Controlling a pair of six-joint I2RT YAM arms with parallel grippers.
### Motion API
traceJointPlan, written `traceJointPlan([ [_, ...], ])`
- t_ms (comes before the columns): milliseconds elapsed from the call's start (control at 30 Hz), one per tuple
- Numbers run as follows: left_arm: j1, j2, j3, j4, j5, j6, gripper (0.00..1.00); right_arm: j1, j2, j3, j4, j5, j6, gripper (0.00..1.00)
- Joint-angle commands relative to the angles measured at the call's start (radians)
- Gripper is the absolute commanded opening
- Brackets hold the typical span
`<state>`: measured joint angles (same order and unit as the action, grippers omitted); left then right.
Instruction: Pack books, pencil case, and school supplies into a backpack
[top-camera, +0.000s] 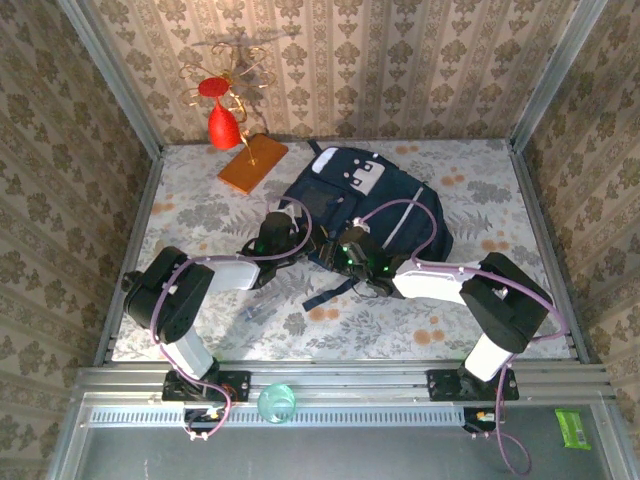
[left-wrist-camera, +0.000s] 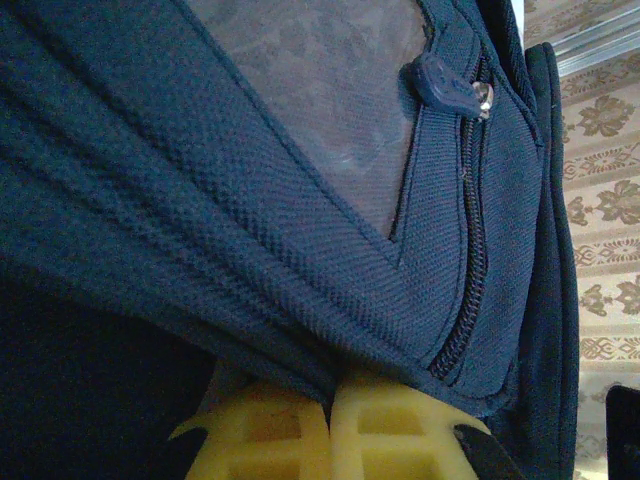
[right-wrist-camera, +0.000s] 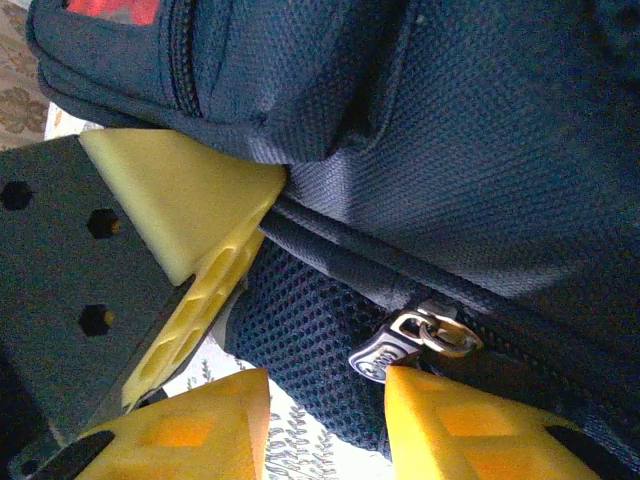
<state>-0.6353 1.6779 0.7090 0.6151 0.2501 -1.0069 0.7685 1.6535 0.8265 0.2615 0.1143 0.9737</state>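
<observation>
The backpack (top-camera: 385, 205) lies flat in the middle of the table, its grey-white patch toward the far wall and both my arms reaching in at its near edge. My left gripper (left-wrist-camera: 330, 410) is fully closed, its pale fingers (left-wrist-camera: 390, 440) pressed together on a fold of the navy fabric just below a zipper track; I judge this pinch is there to anchor the bag so the zip can run without dragging the whole thing. From the right wrist I see one of those fingers (right-wrist-camera: 190, 205) wedged under the seam. My right gripper (right-wrist-camera: 325, 390) stands narrow but not closed, with the metal zipper pull (right-wrist-camera: 400, 345) between its jaws, nearer the right one and not yet pinched. A small clear piece (top-camera: 257, 313), perhaps one of the school supplies, sits on the table beside my left arm
</observation>
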Motion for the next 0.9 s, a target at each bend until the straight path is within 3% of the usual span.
traceJointPlan([
  [0, -0.024, -0.028, 0.006, 0.037, 0.049, 0.01, 0.0, 0.004, -0.009, 0.014, -0.019, 0.096, 0.039, 0.36],
  [467, -0.03, -0.066, 0.017, 0.025, 0.058, 0.009, 0.0, 0.119, -0.053, -0.05, -0.059, 0.362, 0.154, 0.37],
  [867, -0.039, -0.075, 0.01, 0.032, 0.063, 0.007, 0.0, 0.104, -0.012, 0.002, -0.006, 0.389, 0.119, 0.36],
])
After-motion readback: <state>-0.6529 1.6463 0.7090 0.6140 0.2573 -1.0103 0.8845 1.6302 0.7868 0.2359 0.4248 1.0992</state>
